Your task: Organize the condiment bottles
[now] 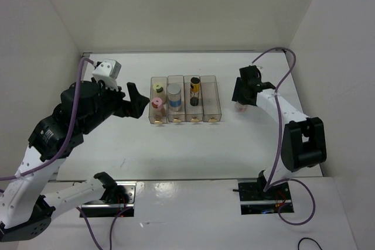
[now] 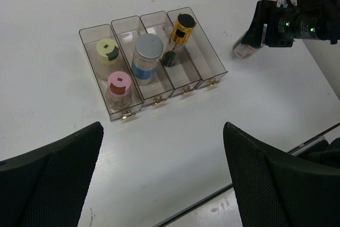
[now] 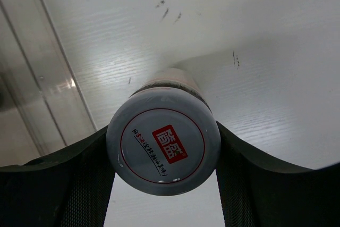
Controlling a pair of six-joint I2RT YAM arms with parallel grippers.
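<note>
My right tool (image 3: 164, 176) holds the white bottle (image 3: 163, 144) tight, near the bins (image 1: 212, 100); my left tool (image 2: 162, 150) is wide open.

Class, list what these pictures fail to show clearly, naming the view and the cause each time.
Top external: the white bottle is mostly hidden under the right gripper.
Right wrist: the lid faces the camera, hiding the bottle's body and base.
Left wrist: the label print on the clear bottle is too small to read.
Right wrist: the bins are cut off by the left edge.
</note>
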